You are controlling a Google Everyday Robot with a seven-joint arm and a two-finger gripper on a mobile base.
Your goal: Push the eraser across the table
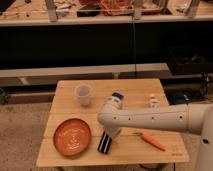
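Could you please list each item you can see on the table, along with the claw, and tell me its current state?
eraser: lying flat near the front edge, partly under the arm.
claw: down at the eraser's far end, hidden by the arm.
plate: orange, flat, nothing on it, left of the eraser.
cup: upright, open top.
carrot: lying flat, right of the eraser.
small bottle: upright near the right edge.
table: light wood, bearing all of these.
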